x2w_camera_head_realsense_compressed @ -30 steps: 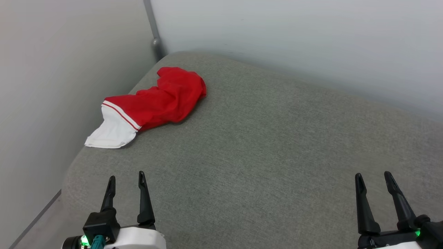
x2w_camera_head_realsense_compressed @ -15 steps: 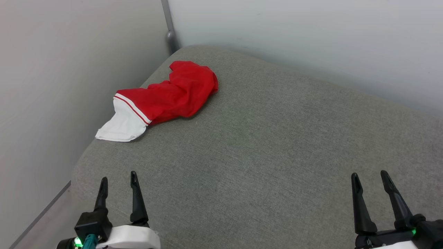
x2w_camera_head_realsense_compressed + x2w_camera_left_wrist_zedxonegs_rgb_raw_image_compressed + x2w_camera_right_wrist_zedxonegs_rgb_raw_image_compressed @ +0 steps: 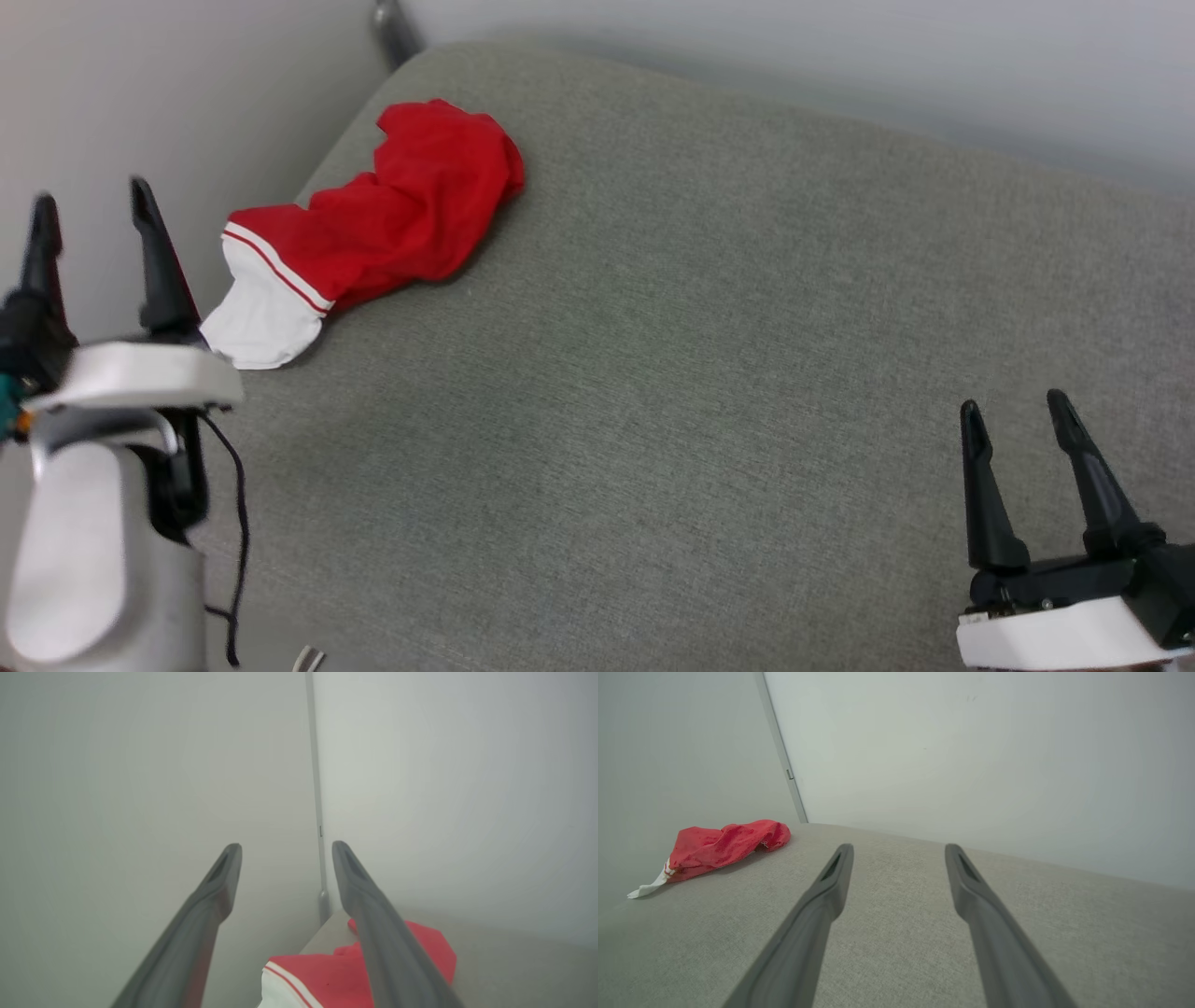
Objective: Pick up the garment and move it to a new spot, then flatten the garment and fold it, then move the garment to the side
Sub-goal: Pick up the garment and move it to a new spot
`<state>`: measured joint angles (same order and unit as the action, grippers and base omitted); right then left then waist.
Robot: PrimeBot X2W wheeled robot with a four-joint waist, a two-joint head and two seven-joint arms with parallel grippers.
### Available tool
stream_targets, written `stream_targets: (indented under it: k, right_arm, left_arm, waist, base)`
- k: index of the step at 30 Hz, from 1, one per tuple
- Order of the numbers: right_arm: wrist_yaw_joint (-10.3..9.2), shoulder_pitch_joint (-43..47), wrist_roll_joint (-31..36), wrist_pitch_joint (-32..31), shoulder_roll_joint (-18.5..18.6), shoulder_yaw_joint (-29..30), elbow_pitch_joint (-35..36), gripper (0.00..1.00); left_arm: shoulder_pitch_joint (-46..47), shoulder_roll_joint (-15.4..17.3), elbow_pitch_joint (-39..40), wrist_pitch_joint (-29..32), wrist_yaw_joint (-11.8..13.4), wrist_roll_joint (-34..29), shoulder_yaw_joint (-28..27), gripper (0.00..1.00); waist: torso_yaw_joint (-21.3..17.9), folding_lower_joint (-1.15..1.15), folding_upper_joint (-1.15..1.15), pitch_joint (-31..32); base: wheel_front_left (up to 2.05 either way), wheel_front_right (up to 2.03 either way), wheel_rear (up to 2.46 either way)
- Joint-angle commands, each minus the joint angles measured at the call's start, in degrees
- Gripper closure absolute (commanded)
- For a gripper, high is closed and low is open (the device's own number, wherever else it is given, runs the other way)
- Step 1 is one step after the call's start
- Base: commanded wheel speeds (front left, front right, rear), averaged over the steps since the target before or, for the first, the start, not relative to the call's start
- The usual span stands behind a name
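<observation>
Your garment lies crumpled at the far left corner of the grey cushion. It is just ahead of your left tool and slightly to its right, and well apart from your right tool, far ahead and to its left. The white sleeve is the part closest to the left tool's right finger. It does not appear to be touching it.

Expect the garment to be light, limp and not fragile. It will likely sag and trail from wherever you pinch it, and it won't hold a shape. The red body is bunched into a raised ridge, which looks like the best place to grip because several layers there would fill the jaws. The sleeve lies thin and flat on the cushion and is probably harder to get under.

Both tools have their jaws spread wide and hold nothing. The left arm is held high, with its forearm upright at the cushion's left edge. Its fingers point toward the corner where the wall meets the cushion. In the left wrist view the garment sits low, beneath the fingertips, so you will need to tip the tool downward. The right tool sits low near the cushion's near edge, with its fingers pointing forward.
</observation>
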<state>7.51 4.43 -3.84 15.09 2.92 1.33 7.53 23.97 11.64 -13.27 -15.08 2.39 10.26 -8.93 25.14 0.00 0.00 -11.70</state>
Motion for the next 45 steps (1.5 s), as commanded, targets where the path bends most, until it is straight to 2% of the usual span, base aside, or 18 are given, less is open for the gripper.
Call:
stream_targets:
  k: [1, 4, 8, 12, 16, 21, 25, 29, 33, 36, 39, 43, 44, 45]
  right_arm:
    - [-0.04, -1.2, 0.4, 0.1, -0.1, 0.3, 0.4, 0.00]
    - [-0.04, -2.7, 1.5, 0.1, -0.1, 0.6, 1.2, 0.00]
    - [-0.03, -4.3, 2.3, 0.1, -0.1, 1.1, 2.5, 0.00]
    - [-0.04, -6.0, 3.0, 0.1, -0.1, 1.3, 3.9, 0.00]
    - [-0.03, -7.6, 3.7, 0.1, -0.1, 1.6, 5.0, 0.00]
    - [-0.03, -9.3, 4.4, 0.1, -0.1, 1.5, 6.8, 0.00]
    - [-0.04, -10.2, 4.8, 0.1, -0.1, 1.4, 8.2, 0.00]
    - [-0.04, -11.5, 5.3, 0.1, -0.1, 1.2, 9.4, 0.00]
    - [-0.04, -12.9, 5.8, 0.1, -0.1, 1.3, 10.8, 0.00]
    - [-0.04, -13.3, 6.0, 0.1, -0.1, 1.6, 11.6, 0.00]
    - [-0.04, -13.5, 5.9, 0.1, -0.1, 1.8, 11.9, 0.00]
    - [-0.04, -13.1, 5.8, 0.1, -0.1, 1.6, 11.7, 0.00]
    - [-0.04, -13.1, 5.8, 0.0, -0.1, 1.5, 11.5, 0.00]
    - [-0.04, -13.1, 5.8, 0.0, -0.1, 1.4, 11.3, 0.00]
  left_arm:
    - [1.9, 0.7, -0.8, -0.1, -0.5, 0.0, -0.2, 0.00]
    - [9.0, 4.8, -4.1, 0.1, -2.5, 0.8, -1.4, 0.00]
    - [18.2, 10.4, -8.2, 5.4, -5.3, 2.7, -2.3, 0.00]
    - [25.1, 14.9, -12.0, 15.9, -7.9, 5.4, -1.3, 0.00]
    - [30.7, 18.5, -15.0, 27.5, -9.3, 9.5, 0.5, 0.00]
    - [34.3, 23.1, -16.8, 41.5, -9.7, 15.0, 5.9, 0.00]
    - [33.7, 26.5, -15.3, 52.7, -9.7, 24.5, 11.6, 0.00]
    - [32.3, 29.6, -14.2, 60.3, -9.7, 30.8, 15.6, 0.00]
    - [31.0, 32.6, -14.0, 65.1, -9.7, 34.3, 18.1, 0.00]
    - [29.8, 33.7, -14.1, 67.2, -9.7, 35.5, 20.4, 0.00]
    - [28.6, 34.3, -14.6, 68.8, -9.8, 36.2, 22.7, 0.00]
    - [28.1, 33.2, -15.3, 68.7, -9.8, 36.8, 25.4, 0.00]
    - [28.1, 33.3, -15.5, 68.7, -9.8, 36.7, 26.1, 0.12]
    - [28.1, 33.4, -15.7, 68.4, -9.8, 37.1, 26.2, 1.00]
  waist:
    - [-2.2, 0.00, 0.00, -3.3]
    - [-3.9, 0.00, 0.00, -6.6]
    - [-5.9, 0.00, 0.00, -10.5]
    - [-8.0, 0.00, 0.00, -14.2]
    - [-9.5, 0.00, 0.00, -17.1]
    - [-11.0, 0.00, 0.00, -20.9]
    - [-11.7, 0.00, 0.00, -23.8]
    - [-12.4, 0.00, 0.00, -26.5]
    - [-13.2, 0.00, 0.00, -28.9]
    - [-13.9, 0.00, 0.00, -30.2]
    - [-14.3, 0.00, 0.00, -30.9]
    - [-14.6, 0.00, 0.00, -31.3]
    - [-14.6, 0.00, 0.00, -31.2]
    - [-14.6, 0.00, 0.00, -31.1]
  base:
    - [0.00, 0.00, 0.00]
    - [0.00, 0.00, 0.00]
    - [0.00, 0.00, 0.00]
    - [0.00, 0.00, 0.00]
    - [0.00, 0.00, 0.00]
    - [0.00, 0.00, 0.00]
    - [0.00, 0.00, 0.00]
    - [0.00, 0.00, 0.00]
    - [0.00, 0.00, 0.00]
    - [0.00, 0.00, 0.00]
    - [0.00, 0.00, 0.00]
    - [0.00, 0.00, 0.00]
    - [0.00, 0.00, 0.00]
    - [0.00, 0.00, 0.00]
